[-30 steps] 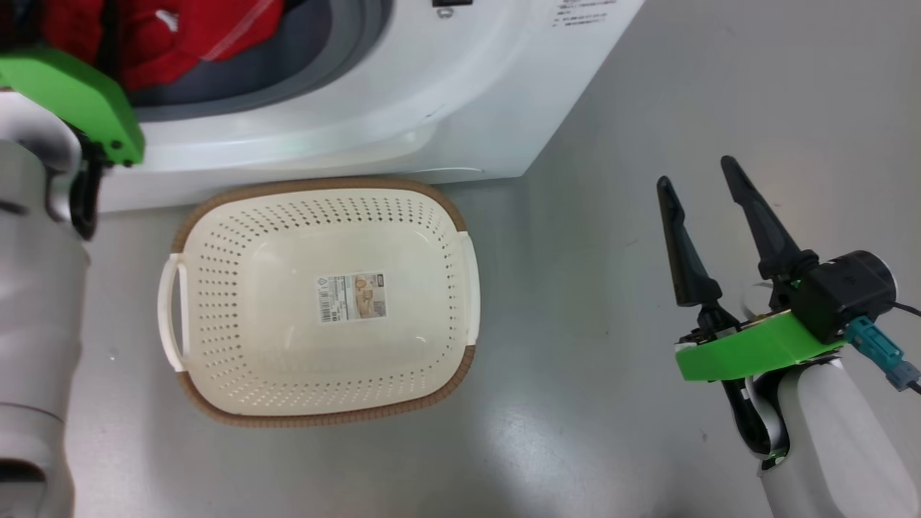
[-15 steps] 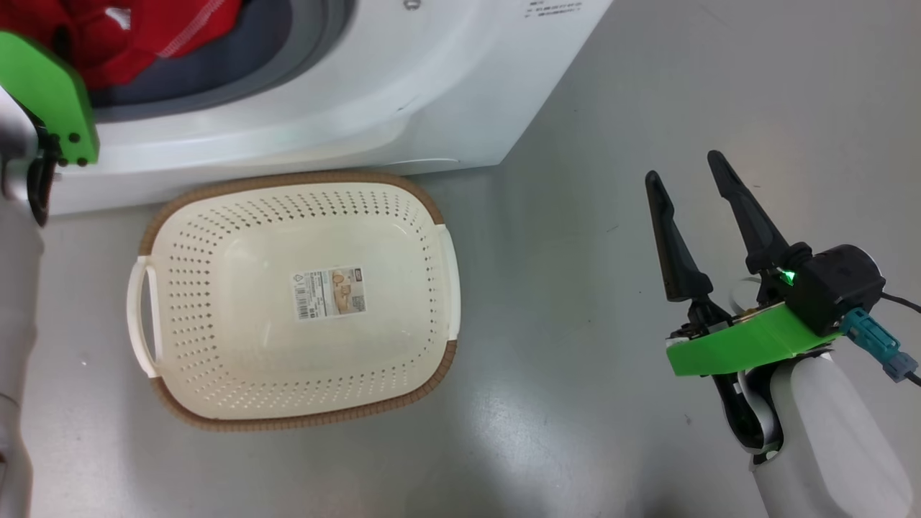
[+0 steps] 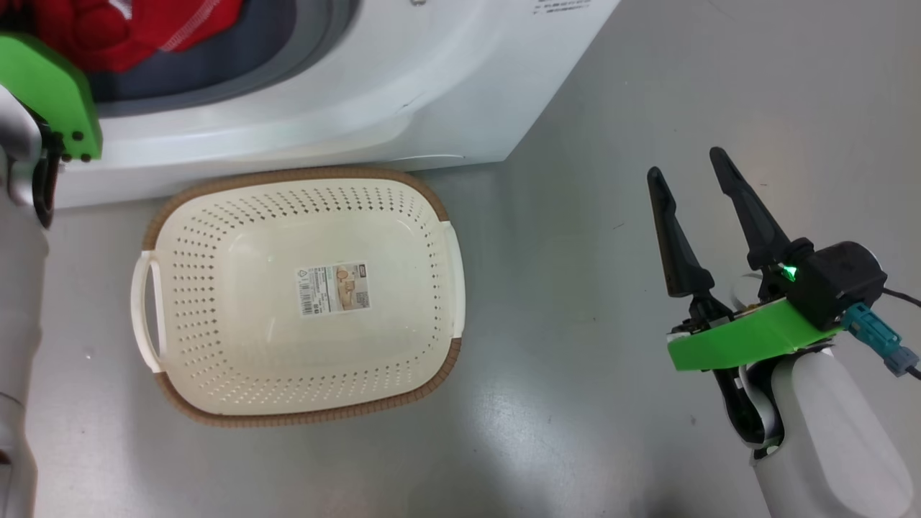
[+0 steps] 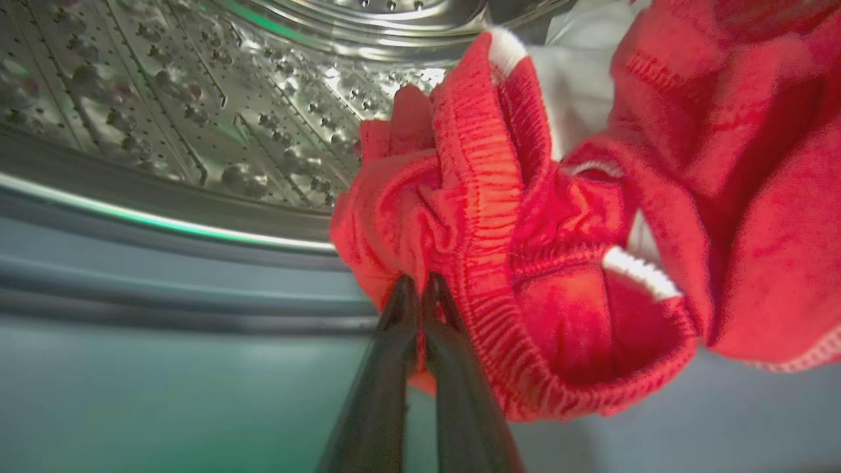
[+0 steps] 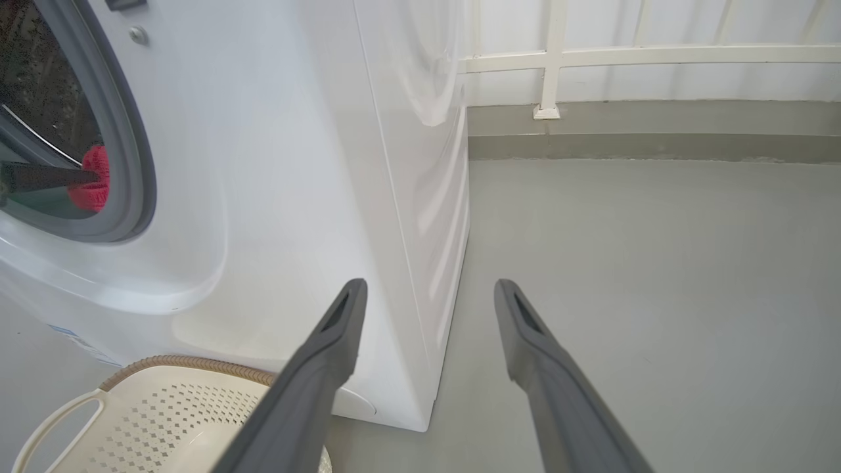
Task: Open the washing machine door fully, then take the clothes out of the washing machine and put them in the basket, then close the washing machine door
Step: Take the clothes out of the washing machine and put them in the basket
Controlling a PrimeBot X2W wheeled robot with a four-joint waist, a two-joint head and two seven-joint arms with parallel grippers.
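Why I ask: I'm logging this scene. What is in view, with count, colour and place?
floor: one, grey, under everything
washing machine: one, white, on the floor
drum: one, perforated steel, inside the washing machine
rubber ring: one, grey, around the machine's mouth
clothes: bundle, count unclear, red with white trim, at the drum's mouth
basket: one, cream with brown rim, on the floor before the washing machine
sticker: one, pale paper, on the basket's bottom
railing: one, white, along the far wall
left claw: one, dark, shut on the clothes
right claw: one, dark, open, above the floor right of the basket
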